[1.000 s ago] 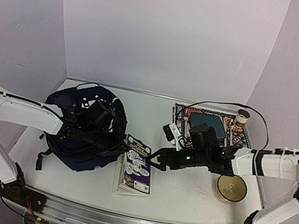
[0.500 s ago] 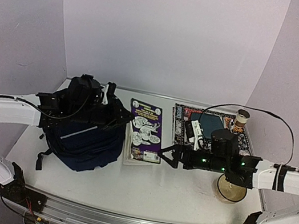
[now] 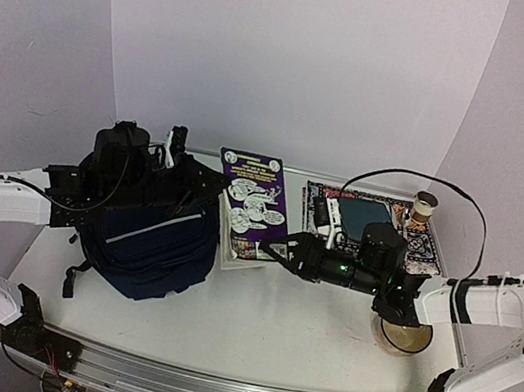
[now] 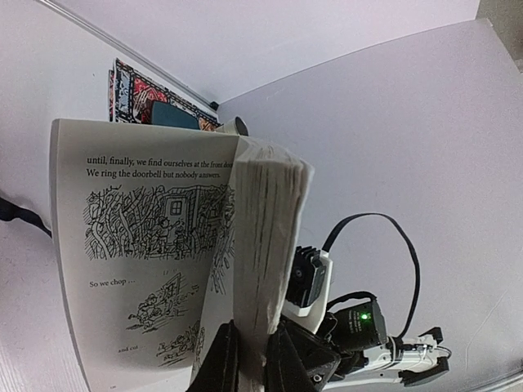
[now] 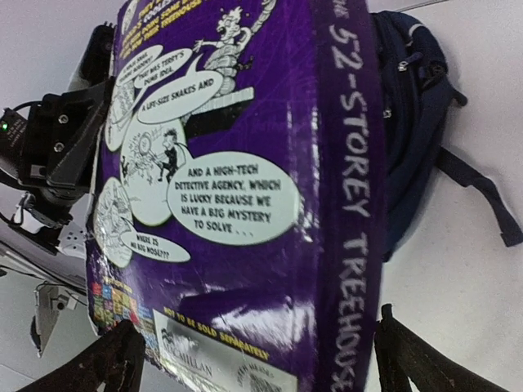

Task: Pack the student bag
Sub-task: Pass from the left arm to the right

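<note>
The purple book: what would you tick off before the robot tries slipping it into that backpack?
1. Grip of left hand on purple paperback book: ok, held by its edge, tilted up.
2. Book closed: not ok, a leaf hangs open in the left wrist view.
3. The dark navy fabric backpack standing up: not ok, it lies flat on the table.
4. Backpack mouth open: cannot tell.
5. Hold of left hand on the backpack's top: not ok, that hand holds the book.
</note>
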{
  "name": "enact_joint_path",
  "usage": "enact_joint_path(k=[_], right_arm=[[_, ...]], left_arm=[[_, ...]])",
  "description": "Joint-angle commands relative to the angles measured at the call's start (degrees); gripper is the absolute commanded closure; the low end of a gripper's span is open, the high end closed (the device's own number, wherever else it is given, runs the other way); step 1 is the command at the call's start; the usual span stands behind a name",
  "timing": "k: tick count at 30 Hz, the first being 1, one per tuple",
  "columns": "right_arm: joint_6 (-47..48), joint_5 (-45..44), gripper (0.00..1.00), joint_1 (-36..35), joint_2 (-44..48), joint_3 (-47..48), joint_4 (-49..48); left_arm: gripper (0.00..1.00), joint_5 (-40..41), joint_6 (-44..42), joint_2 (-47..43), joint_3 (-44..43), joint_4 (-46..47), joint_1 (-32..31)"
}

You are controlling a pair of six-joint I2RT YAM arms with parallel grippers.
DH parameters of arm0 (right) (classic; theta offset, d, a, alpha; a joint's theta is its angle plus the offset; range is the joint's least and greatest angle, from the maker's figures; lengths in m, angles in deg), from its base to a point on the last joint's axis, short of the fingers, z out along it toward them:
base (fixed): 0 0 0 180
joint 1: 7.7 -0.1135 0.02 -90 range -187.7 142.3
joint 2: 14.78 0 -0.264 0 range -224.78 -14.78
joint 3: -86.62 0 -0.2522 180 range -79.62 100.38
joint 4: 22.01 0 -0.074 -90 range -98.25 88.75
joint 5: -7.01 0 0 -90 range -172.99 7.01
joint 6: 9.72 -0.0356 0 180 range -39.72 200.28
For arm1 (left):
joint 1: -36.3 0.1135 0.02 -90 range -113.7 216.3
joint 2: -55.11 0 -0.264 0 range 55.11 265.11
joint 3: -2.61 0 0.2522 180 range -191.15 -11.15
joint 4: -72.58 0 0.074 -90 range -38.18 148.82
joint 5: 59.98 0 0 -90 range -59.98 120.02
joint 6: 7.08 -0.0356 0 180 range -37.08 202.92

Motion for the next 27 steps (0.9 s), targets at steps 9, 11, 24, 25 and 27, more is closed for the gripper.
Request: enact_joint_path(k=[9, 11, 24, 25, 27], right_arm=[[-2.8, 12.3, 0.68, 0.2, -6.4, 8.8, -19.9], [-1.5, 12.7, 0.83, 0.3, -6.1, 9.3, -19.0], [33.3, -4.2, 1.00, 0.4, -0.2, 27.4, 36.7], [35.6, -6.8, 1.00, 0.3, -0.4, 29.1, 39.5], [40.4, -11.9, 1.00, -0.8, -0.9, 31.7, 44.7]], left_arm=[[1.00, 5.9, 2.4, -6.3, 5.1, 11.8, 0.2], [0.94, 8.1, 1.7, -7.3, 7.0, 11.7, 0.2], [0.21, 19.1, 2.1, -10.6, 5.4, -7.3, 0.3], [0.18, 19.4, 2.8, -10.5, 4.5, -8.7, 0.3], [0.14, 19.2, 4.4, -9.7, 3.0, -10.4, 0.3]])
